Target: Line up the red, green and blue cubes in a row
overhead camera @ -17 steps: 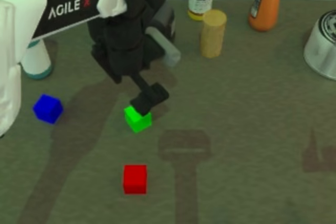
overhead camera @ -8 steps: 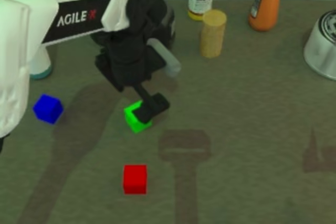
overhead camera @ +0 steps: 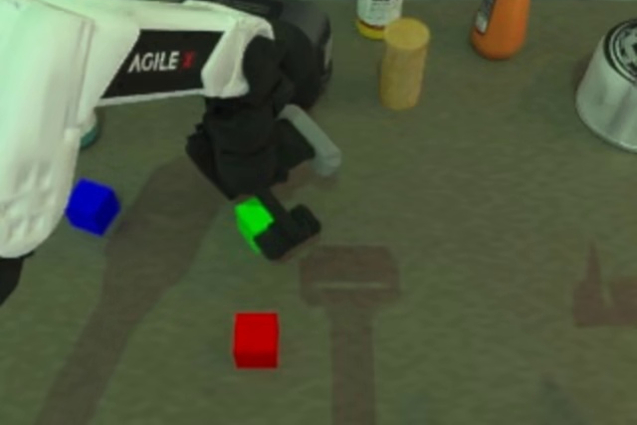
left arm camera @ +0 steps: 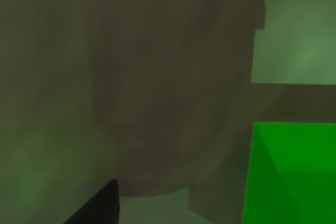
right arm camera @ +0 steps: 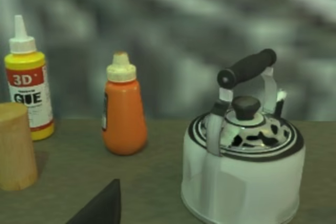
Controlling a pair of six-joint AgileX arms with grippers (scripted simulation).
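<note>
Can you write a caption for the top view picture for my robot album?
Left claw down at the green cube, red cube and blue cube waiting.

My left arm (overhead camera: 90, 87) wears a smooth white shell with a black panel (overhead camera: 164, 62) lettered AGILE X, the letters white and the X red. Past it the wrist is a bulky matte-black housing with a grey stub on its side, ending in my left gripper (overhead camera: 274, 226), its blocky fingers black.

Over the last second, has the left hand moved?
Yes. The left hand has dropped a little further at the green cube, which it already partly covered before.
</note>
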